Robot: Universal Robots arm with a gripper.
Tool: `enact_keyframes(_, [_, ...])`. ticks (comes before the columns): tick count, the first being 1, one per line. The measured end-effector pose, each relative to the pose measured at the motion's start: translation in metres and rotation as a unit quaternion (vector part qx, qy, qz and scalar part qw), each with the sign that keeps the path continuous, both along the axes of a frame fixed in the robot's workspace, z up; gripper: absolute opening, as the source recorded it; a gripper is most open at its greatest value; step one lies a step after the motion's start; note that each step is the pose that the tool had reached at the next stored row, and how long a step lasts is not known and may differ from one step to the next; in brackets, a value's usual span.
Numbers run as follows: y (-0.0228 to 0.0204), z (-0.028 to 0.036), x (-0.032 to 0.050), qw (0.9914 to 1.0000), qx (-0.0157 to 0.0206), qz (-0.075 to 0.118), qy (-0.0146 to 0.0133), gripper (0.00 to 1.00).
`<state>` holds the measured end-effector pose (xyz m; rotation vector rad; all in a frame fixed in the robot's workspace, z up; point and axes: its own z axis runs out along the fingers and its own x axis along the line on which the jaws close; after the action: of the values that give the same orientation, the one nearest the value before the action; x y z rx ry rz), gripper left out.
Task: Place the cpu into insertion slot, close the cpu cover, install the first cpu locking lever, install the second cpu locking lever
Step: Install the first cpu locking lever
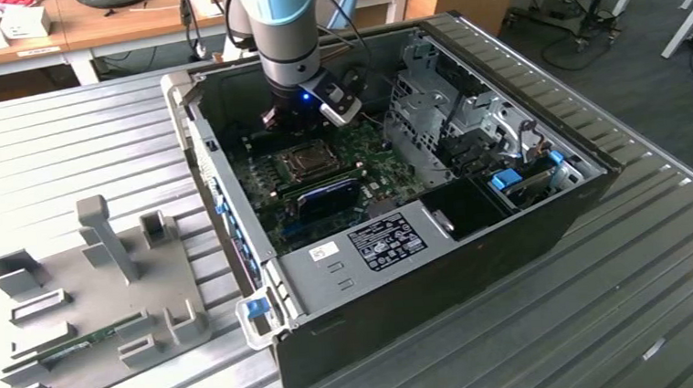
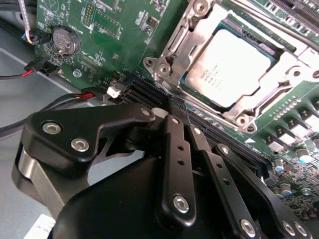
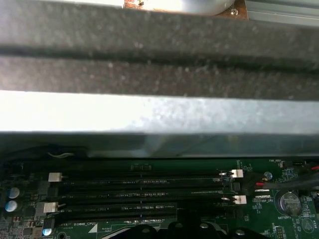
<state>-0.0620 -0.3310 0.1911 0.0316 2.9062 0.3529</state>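
Now gripper [image 2: 174,107] low beside covered cpu [image 2: 227,64], fingers together.

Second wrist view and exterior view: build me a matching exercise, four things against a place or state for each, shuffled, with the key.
Things:
1. cpu
2. cpu cover
3. coin battery
4. grey fixture plate

Places or states:
A. lying on the table outside the computer case
B. round, seated in a holder on the green board
C. sitting in the socket, grey top showing
D. metal frame down around the chip

Pairs: 1-C, 2-D, 3-B, 4-A
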Motion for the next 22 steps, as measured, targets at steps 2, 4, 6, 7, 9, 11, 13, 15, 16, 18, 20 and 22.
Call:
enact_keyframes(2, [0.0000, -0.0001, 0.0000, 1.00000, 0.0000, 0.000, -0.0007, 0.11])
enact_keyframes(4, [0.0000, -0.0002, 0.0000, 1.00000, 0.0000, 0.000, -0.0014, 0.11])
enact_keyframes(6, [0.0000, -0.0003, 0.0000, 1.00000, 0.0000, 0.000, -0.0019, 0.11])
enact_keyframes(7, [0.0000, -0.0003, 0.0000, 1.00000, 0.0000, 0.000, -0.0020, 0.11])
enact_keyframes(9, [0.0000, -0.0005, 0.0000, 1.00000, -0.0001, 0.000, -0.0024, 0.11])
enact_keyframes(11, [0.0000, -0.0007, -0.0001, 1.00000, -0.0001, 0.000, -0.0029, 0.11])
enact_keyframes(13, [0.0000, -0.0010, 0.0000, 0.99999, -0.0001, 0.000, -0.0034, 0.11])
enact_keyframes(15, [0.0000, -0.0011, 0.0000, 0.99999, -0.0001, 0.000, -0.0040, 0.11])
enact_keyframes(16, [0.0000, -0.0011, 0.0000, 0.99999, 0.0000, 0.000, -0.0042, 0.11])
enact_keyframes(18, [0.0000, -0.0011, 0.0000, 0.99999, 0.0001, 0.000, -0.0044, 0.11])
enact_keyframes(20, [0.0000, -0.0011, 0.0000, 0.99999, 0.0001, 0.000, -0.0044, 0.11])
enact_keyframes(22, [0.0000, -0.0011, 0.0000, 0.99999, 0.0000, 0.000, -0.0044, 0.11])
